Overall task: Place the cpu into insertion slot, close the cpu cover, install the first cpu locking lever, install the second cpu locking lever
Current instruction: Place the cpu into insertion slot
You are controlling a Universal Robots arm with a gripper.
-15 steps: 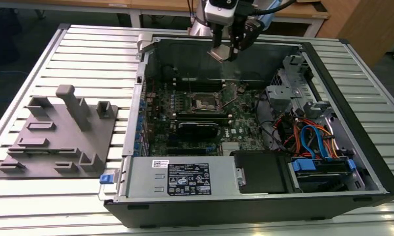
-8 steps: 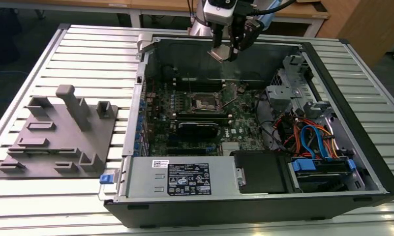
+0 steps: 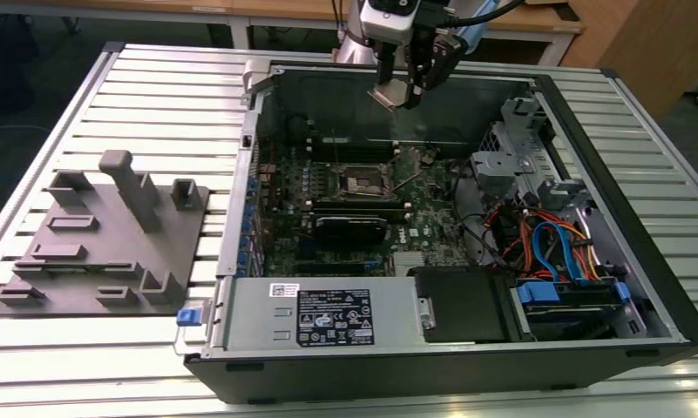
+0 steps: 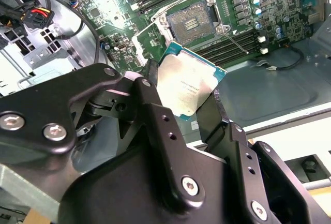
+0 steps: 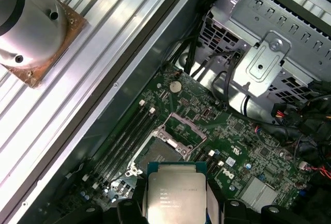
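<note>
- Exterior view: the gripper hangs at 12 o'clock over the open computer case, clamped on the cpu. The insertion slot lies toward 6 o'clock from it, well apart.
- Second wrist view: the fingers grip opposite edges of the tilted cpu, clear of the uncovered insertion slot.
- First wrist view: the cpu hangs over the green motherboard, near the insertion slot.
</note>
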